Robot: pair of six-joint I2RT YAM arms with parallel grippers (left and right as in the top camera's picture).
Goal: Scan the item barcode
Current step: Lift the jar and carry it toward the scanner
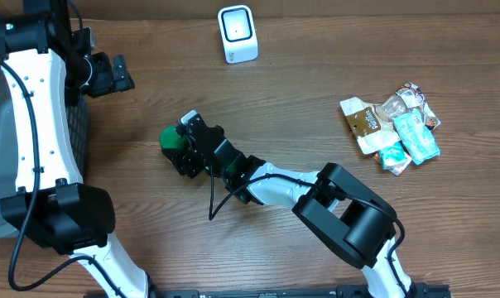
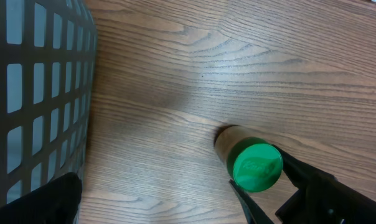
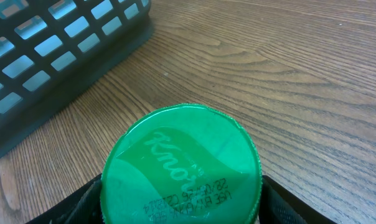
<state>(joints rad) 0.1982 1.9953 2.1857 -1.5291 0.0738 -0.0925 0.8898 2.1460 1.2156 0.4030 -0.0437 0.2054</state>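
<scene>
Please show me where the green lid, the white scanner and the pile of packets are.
green lid (image 3: pixel 182 165): right wrist view, middle of its top face.
white scanner (image 1: pixel 237 33): overhead view, centre of its face.
pile of packets (image 1: pixel 416 136): overhead view, on the light-blue packet.

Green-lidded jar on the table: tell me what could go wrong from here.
1. The right pincer straddles the jar at its green lid; a grip that high on a round lid may slip or tip the jar.
2. No barcode shows in any view, so the jar may reach the scanner facing the wrong way.
3. The basket stands nearby; a wide swing could strike it.
</scene>
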